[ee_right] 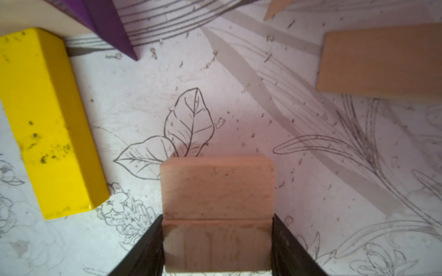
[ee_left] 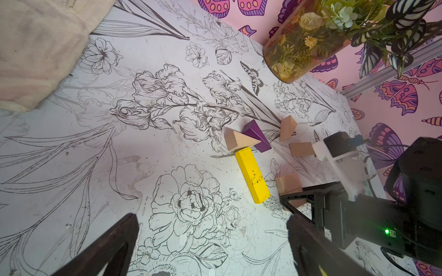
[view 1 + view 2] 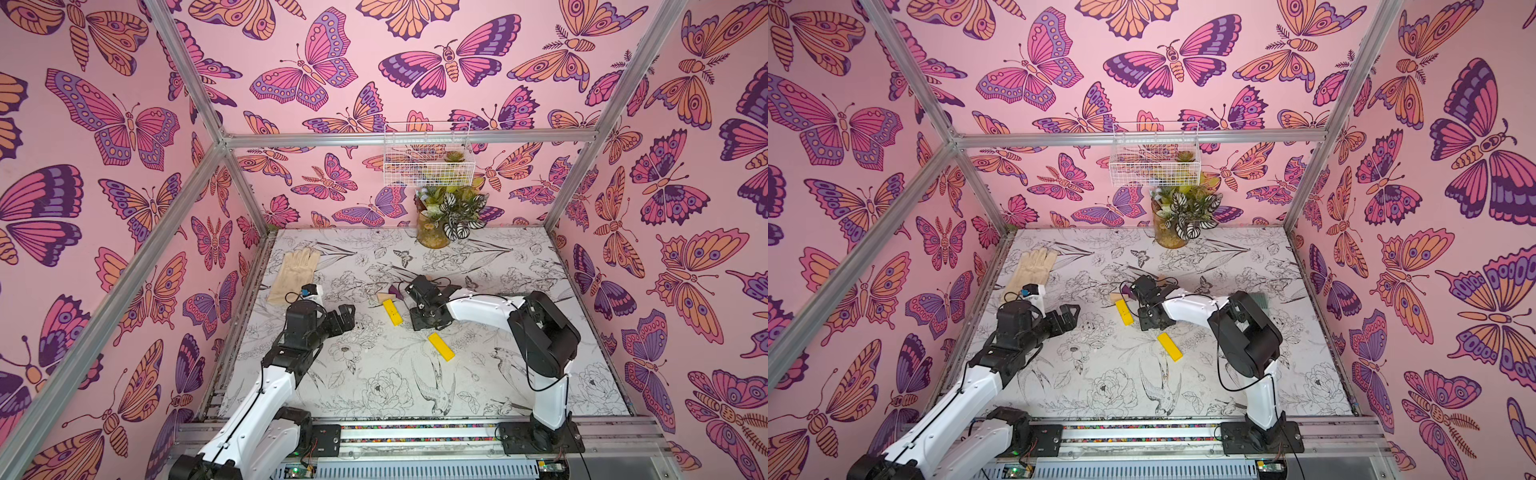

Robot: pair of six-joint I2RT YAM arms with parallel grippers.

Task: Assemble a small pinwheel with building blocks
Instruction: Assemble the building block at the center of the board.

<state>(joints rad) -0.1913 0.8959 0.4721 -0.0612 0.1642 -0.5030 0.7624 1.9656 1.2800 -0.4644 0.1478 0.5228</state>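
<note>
**Held piece:** square beige block, probably the hub. It is clamped between the right jaws, which stand roughly half open across its width. It sits low over the worktop; whether it touches cannot be told

**Left jaws:** spread to their widest and empty, hanging over bare worktop well apart from the pieces

**Pinwheel:** not yet formed; its parts are loosely gathered at mid-worktop
- yellow bar, just beside the held block, one end touching a beige wedge
- purple wedge, against that beige wedge
- second beige wedge and beige rectangle, near the group but apart from it
- second yellow bar, alone, nearer the arm bases

**Hazards, as judged:**
1. The grip sits at one end of the block, so it may pivot on set-down and land skewed
2. There is little room between block and yellow bar; a sideways shift could push the bar and the wedges touching it
3. Letting go of a tilted block could flick it toward the purple wedge
4. The right forearm passes close by the second yellow bar, so lowering could sweep it
</note>
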